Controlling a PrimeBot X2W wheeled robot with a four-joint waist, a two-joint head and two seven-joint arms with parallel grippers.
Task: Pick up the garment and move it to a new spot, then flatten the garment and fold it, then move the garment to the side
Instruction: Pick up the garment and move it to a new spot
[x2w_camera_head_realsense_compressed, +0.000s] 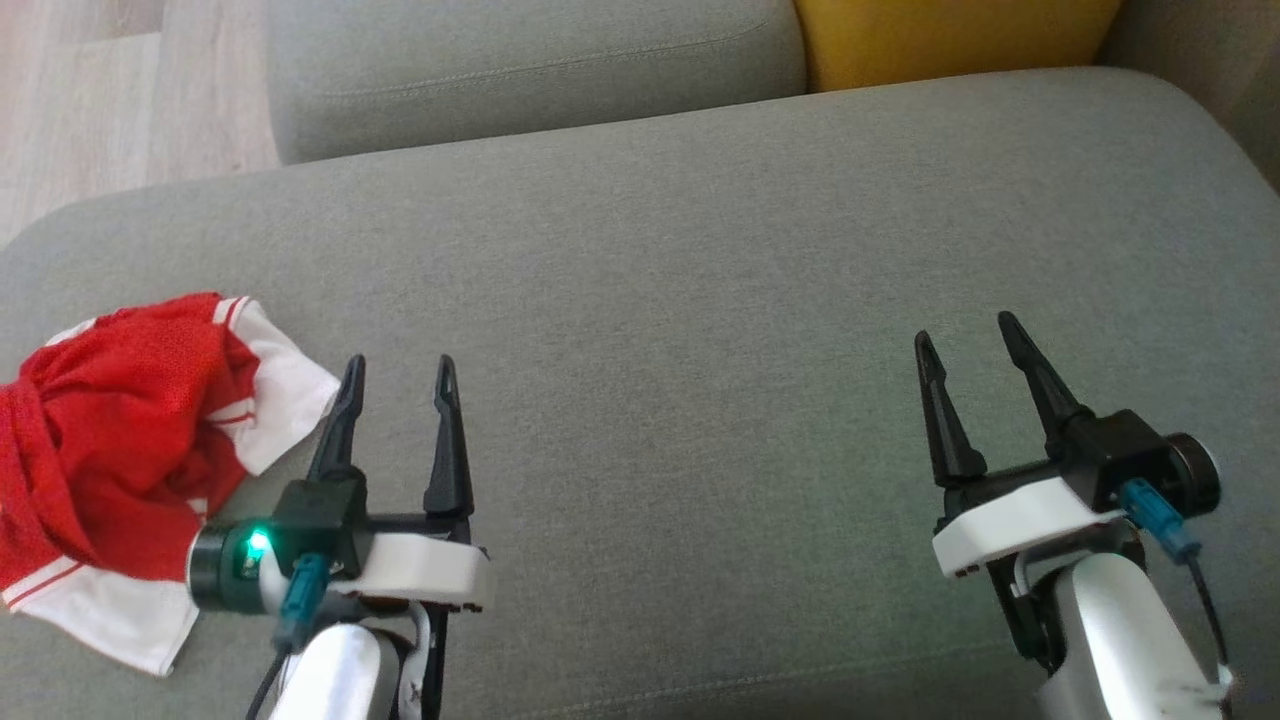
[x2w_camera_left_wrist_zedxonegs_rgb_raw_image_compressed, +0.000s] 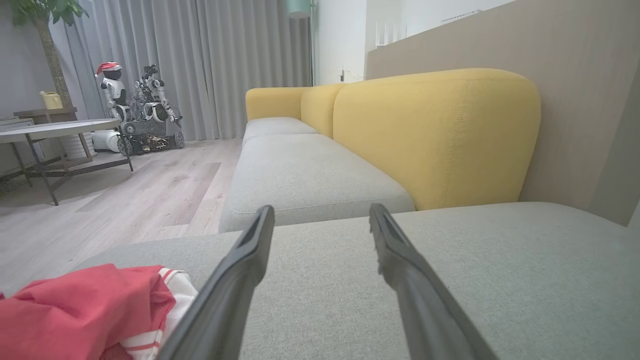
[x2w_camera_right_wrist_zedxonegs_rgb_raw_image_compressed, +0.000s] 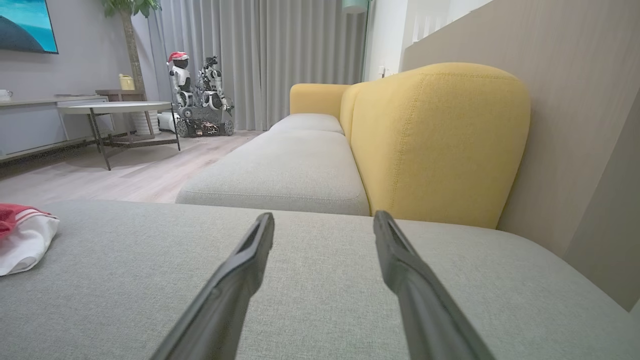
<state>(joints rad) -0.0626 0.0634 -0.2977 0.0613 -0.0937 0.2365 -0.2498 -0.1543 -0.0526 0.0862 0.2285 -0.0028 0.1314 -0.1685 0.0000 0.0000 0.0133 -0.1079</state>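
Grey sofa cushion (x2w_camera_head_realsense_compressed: 700, 250) holds crumpled red-white garment (x2w_camera_head_realsense_compressed: 120, 440).

Right gripper (x2w_camera_right_wrist_zedxonegs_rgb_raw_image_compressed: 324, 216) spread, garment (x2w_camera_right_wrist_zedxonegs_rgb_raw_image_compressed: 24, 242) far left

The left gripper (x2w_camera_head_realsense_compressed: 400, 362) sits at the lower left of the head view, its two dark fingers spread wide and pointing almost straight up the picture (a green light (x2w_camera_head_realsense_compressed: 258, 545) glows on its wrist), with the pale left forearm (x2w_camera_head_realsense_compressed: 335, 672) rising from the bottom edge. The right gripper (x2w_camera_head_realsense_compressed: 963, 332) sits at the lower right, spread just as wide, fingers leaning slightly leftward, and the right forearm (x2w_camera_head_realsense_compressed: 1120, 640) comes in from the bottom right corner.
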